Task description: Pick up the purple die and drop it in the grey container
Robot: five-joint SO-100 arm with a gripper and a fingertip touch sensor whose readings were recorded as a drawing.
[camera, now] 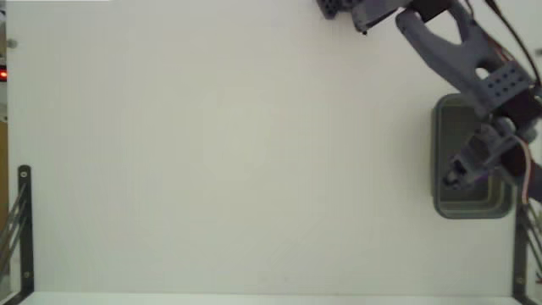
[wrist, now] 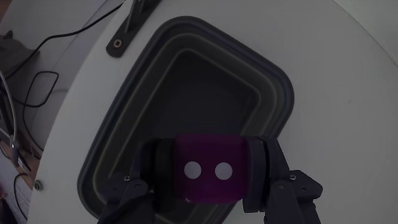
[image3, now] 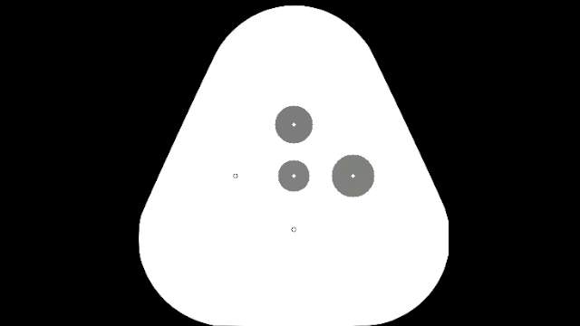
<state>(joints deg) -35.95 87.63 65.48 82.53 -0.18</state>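
Note:
In the wrist view the purple die point(wrist: 210, 168), showing two white pips, is clamped between the two dark pads of my gripper point(wrist: 209, 169). It hangs over the open grey container point(wrist: 277, 87), whose dark inside holds nothing that I can see. In the fixed view the grey arm reaches down from the top right, and my gripper point(camera: 461, 174) is above the grey container point(camera: 440, 144) at the right edge of the white table. The die itself is hidden by the arm in that view.
Black metal brackets point(camera: 24, 229) stand at the table's lower left and lower right corners point(camera: 518, 254). One bracket point(wrist: 134, 28) lies just beyond the container in the wrist view. Cables point(wrist: 43, 87) trail off the table's edge on the left of that view.

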